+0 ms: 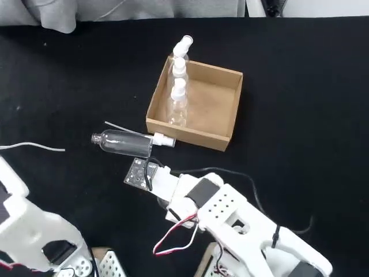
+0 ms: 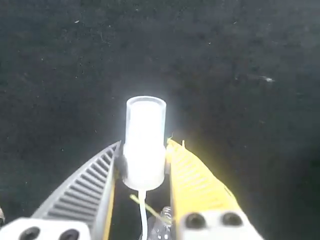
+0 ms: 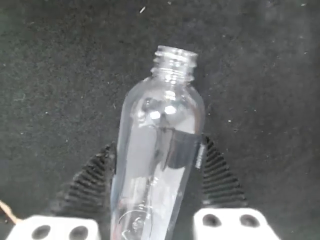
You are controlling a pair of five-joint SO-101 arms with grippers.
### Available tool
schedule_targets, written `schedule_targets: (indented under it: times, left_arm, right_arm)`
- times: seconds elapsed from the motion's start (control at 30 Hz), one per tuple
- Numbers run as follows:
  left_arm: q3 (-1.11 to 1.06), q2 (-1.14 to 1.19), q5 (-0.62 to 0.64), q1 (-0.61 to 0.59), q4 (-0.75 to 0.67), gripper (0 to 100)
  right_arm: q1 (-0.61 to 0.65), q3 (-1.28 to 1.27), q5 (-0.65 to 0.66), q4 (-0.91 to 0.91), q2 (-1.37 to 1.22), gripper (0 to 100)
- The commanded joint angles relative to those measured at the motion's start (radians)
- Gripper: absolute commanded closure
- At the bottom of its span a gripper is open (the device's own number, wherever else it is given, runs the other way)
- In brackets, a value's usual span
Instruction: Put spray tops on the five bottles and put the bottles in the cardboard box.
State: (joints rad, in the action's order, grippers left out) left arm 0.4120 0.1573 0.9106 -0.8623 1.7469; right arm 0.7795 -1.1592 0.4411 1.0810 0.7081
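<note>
My left gripper [image 2: 144, 145] is shut on a white spray top [image 2: 145, 135]; its thin dip tube [image 2: 143, 217] runs back between the fingers, over bare black table. My right gripper [image 3: 157, 147] is open around a clear bottle [image 3: 165, 115] whose threaded neck [image 3: 174, 60] is uncapped and points away from the wrist. From above, the right gripper [image 1: 141, 173] sits just in front of an uncapped bottle [image 1: 124, 142] lying on its side by the box's near left corner. The cardboard box [image 1: 236, 109] holds three capped bottles [image 1: 177, 107] along its left wall.
The left arm's body [image 1: 29, 231] stands at the near left corner of the black table. A white dip tube shows at the left edge. Grey cloth [image 1: 57, 14] borders the far side. The box's right half is open floor.
</note>
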Motion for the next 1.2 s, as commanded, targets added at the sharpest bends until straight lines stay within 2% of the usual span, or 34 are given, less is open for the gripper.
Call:
schedule_targets:
  times: [0.0, 0.3, 0.5, 0.97, 1.17]
  left_arm:
    - [-0.025, -0.169, -0.008, 0.005, 0.012, 97]
    - [-0.171, -0.33, -0.008, 0.012, 0.009, 97]
    - [-0.222, -0.393, -0.003, 0.073, 0.009, 97]
    - [-0.205, -0.43, 0.064, 0.119, 0.005, 97]
    - [-0.186, -0.431, 0.069, 0.191, -0.005, 97]
  right_arm:
    - [-0.038, 0.067, -0.008, 0.006, -0.004, 81.6]
    - [-0.035, 0.088, -0.074, 0.012, -0.004, 71.2]
    - [-0.035, 0.093, -0.078, 0.003, -0.005, 73.0]
    - [-0.035, 0.093, -0.114, -0.028, -0.005, 75.1]
    - [-0.035, 0.088, -0.114, -0.041, -0.007, 75.1]
